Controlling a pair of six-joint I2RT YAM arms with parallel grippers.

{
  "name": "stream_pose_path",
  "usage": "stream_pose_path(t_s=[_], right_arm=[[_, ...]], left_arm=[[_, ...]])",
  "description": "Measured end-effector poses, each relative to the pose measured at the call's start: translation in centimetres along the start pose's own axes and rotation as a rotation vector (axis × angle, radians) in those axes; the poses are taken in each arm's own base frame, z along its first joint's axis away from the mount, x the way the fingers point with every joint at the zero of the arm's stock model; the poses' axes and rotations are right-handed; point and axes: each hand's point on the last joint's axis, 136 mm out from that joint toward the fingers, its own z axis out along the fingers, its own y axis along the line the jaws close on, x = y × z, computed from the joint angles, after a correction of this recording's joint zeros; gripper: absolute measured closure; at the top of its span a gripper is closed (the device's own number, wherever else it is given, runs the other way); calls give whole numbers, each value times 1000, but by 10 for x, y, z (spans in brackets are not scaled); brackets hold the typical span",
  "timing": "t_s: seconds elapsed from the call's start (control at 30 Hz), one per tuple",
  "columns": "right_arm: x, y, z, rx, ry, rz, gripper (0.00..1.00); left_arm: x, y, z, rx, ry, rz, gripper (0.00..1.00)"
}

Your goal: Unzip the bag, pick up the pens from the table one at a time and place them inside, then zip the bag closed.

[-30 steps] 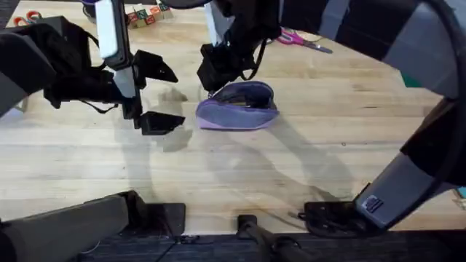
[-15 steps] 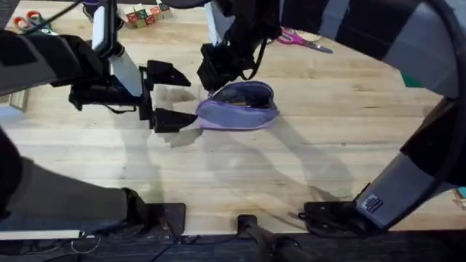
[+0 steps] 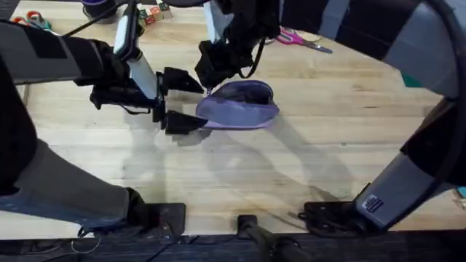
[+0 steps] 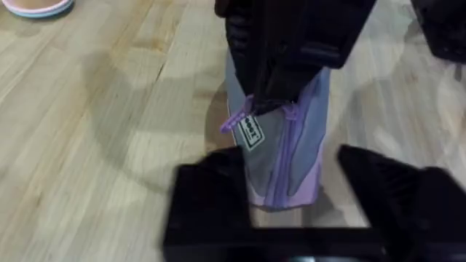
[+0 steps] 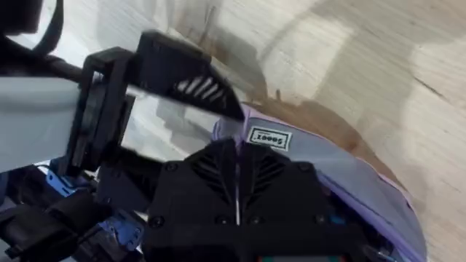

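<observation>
The lilac bag (image 3: 240,107) lies on the table (image 3: 328,167) at the middle back, with a dark gap along its top. My left gripper (image 3: 185,102) is open at the bag's left end. In the left wrist view its fingers (image 4: 211,207) stand on either side of the end of the bag (image 4: 287,156). My right gripper (image 3: 212,73) pinches the same end from behind. It is shut at the zipper line (image 4: 280,94), beside a purple tag (image 4: 238,121). The bag's white label (image 5: 266,138) shows just past its closed fingertips (image 5: 237,178). The pens are hidden.
Pink-handled scissors (image 3: 295,38) lie behind the bag to the right. Coloured blocks (image 3: 142,14) and orange-handled scissors (image 3: 33,20) sit at the back left. A pink-rimmed dish (image 4: 36,6) lies off to one side. Bare wood stretches in front of the bag.
My left gripper has moved right, from well left of the bag to its left end, staying open. The right gripper and the bag have hardly moved.
</observation>
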Motion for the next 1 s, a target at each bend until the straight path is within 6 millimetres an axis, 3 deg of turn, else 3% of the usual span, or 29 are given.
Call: stream_pose_path(t_s=[0.1,0.27,0.3,0.63,0.83,1.0], right_arm=[[0,0,0,0,-1,0,969],[0,0,0,0,0,0,969],[0,0,0,-1,-1,0,969],[7,-11,-2,30,30,23,970],[16,-32,-9,46,79,85,968],[18,-63,-20,59,98,151,969]], left_arm=[[0,1,2,1,2,10,410],[0,1,2,0,4,10,897],[0,1,2,2,5,12,937],[-1,1,3,3,3,16,957],[-2,0,4,7,-1,20,957],[-2,1,4,4,-2,26,956]])
